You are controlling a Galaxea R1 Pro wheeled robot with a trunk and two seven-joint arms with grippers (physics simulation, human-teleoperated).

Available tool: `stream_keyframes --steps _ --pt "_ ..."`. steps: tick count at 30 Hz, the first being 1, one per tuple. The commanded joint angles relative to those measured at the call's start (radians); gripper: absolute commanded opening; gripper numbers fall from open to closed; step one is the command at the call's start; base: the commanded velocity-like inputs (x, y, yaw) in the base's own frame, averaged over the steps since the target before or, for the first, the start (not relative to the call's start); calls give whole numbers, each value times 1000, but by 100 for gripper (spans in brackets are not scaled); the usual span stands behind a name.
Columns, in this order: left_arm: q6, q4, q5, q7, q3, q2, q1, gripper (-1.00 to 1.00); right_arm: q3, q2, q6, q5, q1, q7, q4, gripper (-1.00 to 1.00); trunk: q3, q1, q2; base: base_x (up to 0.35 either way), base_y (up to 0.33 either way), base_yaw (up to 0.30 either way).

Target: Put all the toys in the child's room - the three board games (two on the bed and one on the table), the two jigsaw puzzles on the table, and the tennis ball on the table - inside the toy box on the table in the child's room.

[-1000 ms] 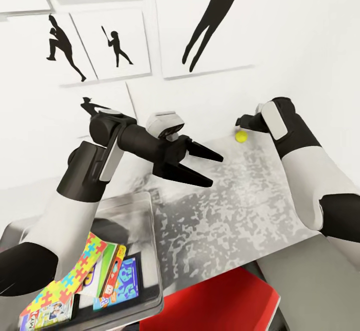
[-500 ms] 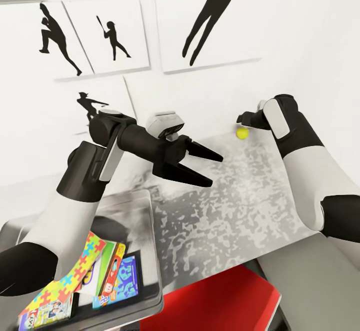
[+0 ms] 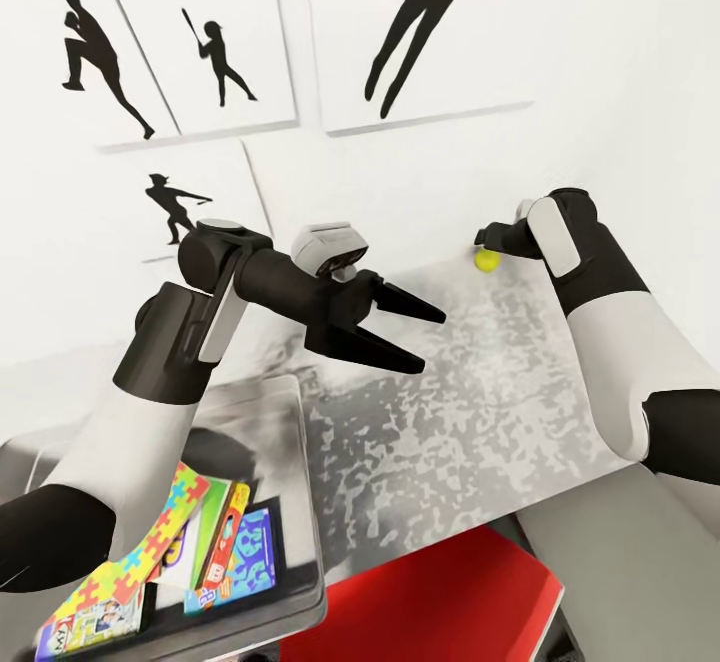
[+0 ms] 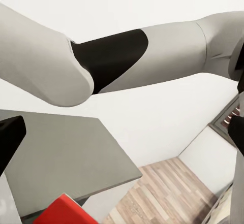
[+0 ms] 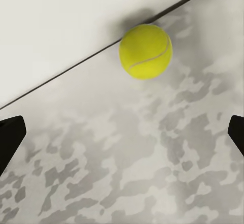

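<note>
Against a white wall hung with black silhouette prints (image 3: 205, 57), the mottled grey-white table (image 3: 470, 412) carries the fuzzy round tennis ball (image 3: 487, 260) at its far edge, touching the wall. Right gripper (image 3: 490, 236) hovers near the ball, fingertips spread wide, holding nothing. Left gripper (image 3: 415, 334) hangs open and empty above the table; the grey toy box (image 3: 300, 462) holds a jigsaw puzzle (image 3: 140, 552) and board games (image 3: 235, 547).

My bench (image 3: 480, 412) has a pale top mottled in grey patches, matt and stone-like across the middle of the head view. The tennis ball (image 5: 145, 51) looks felt-covered, dull yellow-green with a paler seam. My left tool (image 3: 412, 333) is smooth black plastic with a faint sheen; my arm shells look like satin white plastic. At lower left, the toy box (image 3: 302, 462) reads as smooth grey plastic, holding a glossy printed jigsaw puzzle (image 3: 140, 562).
</note>
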Motion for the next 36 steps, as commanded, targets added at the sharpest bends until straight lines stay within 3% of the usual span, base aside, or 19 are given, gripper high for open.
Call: stream_keyframes --steps 1,21,36 --pt "11 0 1 -3 0 0 -1 100 5 -2 2 -10 -1 -9 -1 100 -3 0 -2 0 0 0" --pt "11 0 0 -3 0 0 -2 100 3 -1 -9 -9 -3 -11 -2 100 -34 0 -2 0 0 0" --pt "11 0 1 -3 -1 -1 -2 100 4 -2 -11 -7 -12 -12 -35 100 -40 0 -2 0 0 0"
